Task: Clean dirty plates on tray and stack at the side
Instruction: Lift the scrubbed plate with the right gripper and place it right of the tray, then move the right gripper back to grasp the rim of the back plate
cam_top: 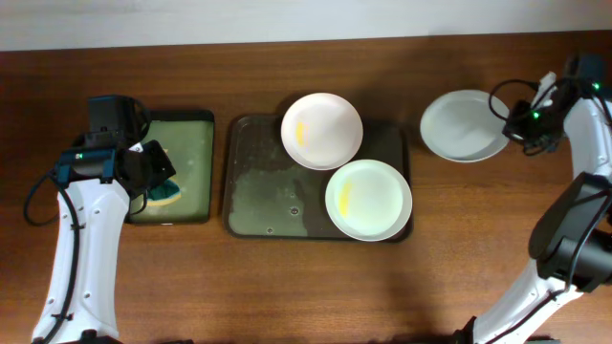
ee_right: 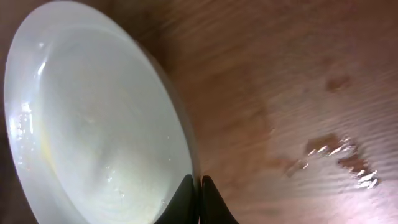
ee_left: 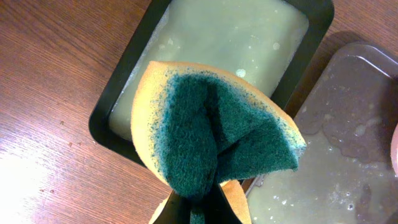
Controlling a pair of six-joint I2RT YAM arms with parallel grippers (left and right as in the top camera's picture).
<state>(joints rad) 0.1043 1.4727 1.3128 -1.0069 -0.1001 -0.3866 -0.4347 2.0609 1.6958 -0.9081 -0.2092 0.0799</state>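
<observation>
1. Your left gripper (ee_left: pixel 194 208) is clamped on the folded sponge (ee_left: pixel 211 130), green scrub face out. It hangs over the small green tray (ee_left: pixel 129 62) of soapy water.
2. Your right gripper (ee_right: pixel 199 199) has the side plate's rim pinched between its tips. It sits right at the rim of the side plate (cam_top: pixel 464 125).
3. That side plate is held up over the table (cam_top: pixel 287 287), right of the tray (cam_top: pixel 253 153). It looks wet and shows no smear, so I'd count it as done.
4. The upper plate (cam_top: pixel 322 131) and lower plate (cam_top: pixel 368 199) are both on the tray, each with a yellow smear.
5. I read the step as one plate down, two to go, sponge loaded.
6. Next move: set the side plate down and let go of it, then take the sponge across to a smeared plate. You'll likely need the right gripper to steady that plate.
</observation>
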